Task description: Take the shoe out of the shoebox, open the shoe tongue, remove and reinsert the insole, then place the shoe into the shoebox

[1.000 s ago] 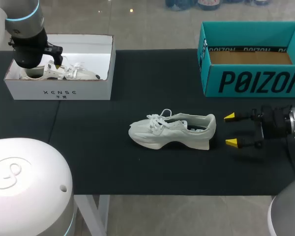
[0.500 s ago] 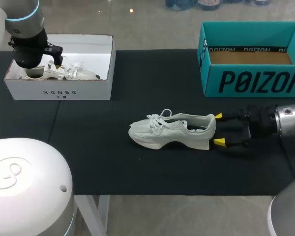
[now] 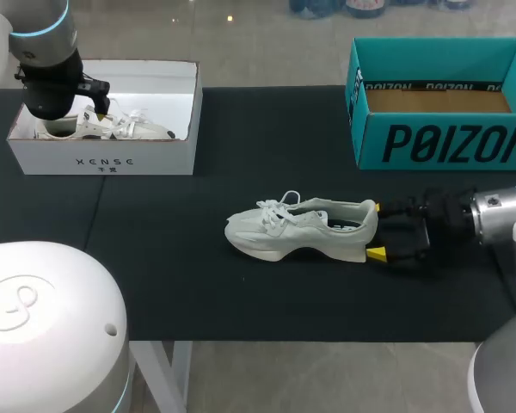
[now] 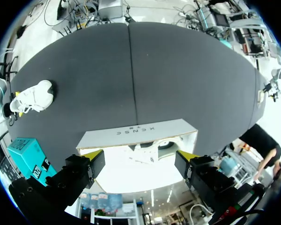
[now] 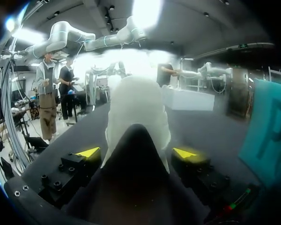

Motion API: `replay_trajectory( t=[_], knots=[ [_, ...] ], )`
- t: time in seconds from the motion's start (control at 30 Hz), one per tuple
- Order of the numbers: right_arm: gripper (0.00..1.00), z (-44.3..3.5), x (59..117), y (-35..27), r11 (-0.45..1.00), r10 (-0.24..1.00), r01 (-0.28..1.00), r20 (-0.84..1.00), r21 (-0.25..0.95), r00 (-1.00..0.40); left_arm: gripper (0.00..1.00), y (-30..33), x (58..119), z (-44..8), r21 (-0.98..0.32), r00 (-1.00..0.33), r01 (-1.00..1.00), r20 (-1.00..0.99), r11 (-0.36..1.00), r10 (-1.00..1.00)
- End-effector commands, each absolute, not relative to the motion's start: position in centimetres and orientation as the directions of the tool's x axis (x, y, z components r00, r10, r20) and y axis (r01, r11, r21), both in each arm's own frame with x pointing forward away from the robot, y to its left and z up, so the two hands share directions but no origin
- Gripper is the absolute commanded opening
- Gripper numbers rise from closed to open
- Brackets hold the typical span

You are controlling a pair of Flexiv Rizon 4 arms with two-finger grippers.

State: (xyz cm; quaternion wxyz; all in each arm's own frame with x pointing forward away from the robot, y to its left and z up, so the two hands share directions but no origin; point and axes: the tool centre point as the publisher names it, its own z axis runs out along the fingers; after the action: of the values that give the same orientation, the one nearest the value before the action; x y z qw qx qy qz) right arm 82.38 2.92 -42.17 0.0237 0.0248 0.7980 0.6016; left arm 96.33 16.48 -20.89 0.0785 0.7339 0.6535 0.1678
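The shoe (image 3: 301,228) lies on its sole near the middle of the black bench (image 3: 198,284), toe to the left and heel to the right, laces loose over the tongue. It is out of both boxes and well apart from each.

The right arm comes in low from the right, and the right tool (image 3: 376,230) sits at the shoe's heel. Its fingers are spread, one yellow tip on the far side of the heel and one on the near side. In the right wrist view the heel (image 5: 138,140) fills the space between the tips of the right tool (image 5: 136,153). A thin gap seems to remain on each side, though the close view makes that hard to be sure of.

At the far left stands the white box (image 3: 103,159), open at the top, with a second shoe (image 3: 112,127) inside. The left arm (image 3: 47,77) hangs over the box's left end. From the left wrist view the left tool (image 4: 139,154) is spread wide above the white box (image 4: 136,133), holding nothing, with the second shoe (image 4: 145,147) under it.

At the far right stands the teal box (image 3: 439,142), open, its brown floor showing. The left wrist view also takes in the shoe (image 4: 35,96) across the bench (image 4: 131,70), with the teal box (image 4: 28,150) near it.
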Motion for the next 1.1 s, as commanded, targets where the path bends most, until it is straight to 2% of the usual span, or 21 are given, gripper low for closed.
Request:
replay_trajectory(
  t=[0.03, 1.1],
  knots=[
    [1.0, -42.5, 82.7, 3.5, 0.271, 0.068, 0.013, -0.005, 0.963, -0.998, 1.0, 16.5, 96.1, -20.9, 0.336, 0.089, 0.932, 0.146, -0.134, 0.985],
    [1.0, -43.6, 82.6, 5.3, 0.266, 0.062, 0.039, 0.023, 0.963, -0.998, 1.0, 16.5, 96.1, -20.9, 0.336, 0.089, 0.932, 0.146, -0.134, 0.985]
  ],
)
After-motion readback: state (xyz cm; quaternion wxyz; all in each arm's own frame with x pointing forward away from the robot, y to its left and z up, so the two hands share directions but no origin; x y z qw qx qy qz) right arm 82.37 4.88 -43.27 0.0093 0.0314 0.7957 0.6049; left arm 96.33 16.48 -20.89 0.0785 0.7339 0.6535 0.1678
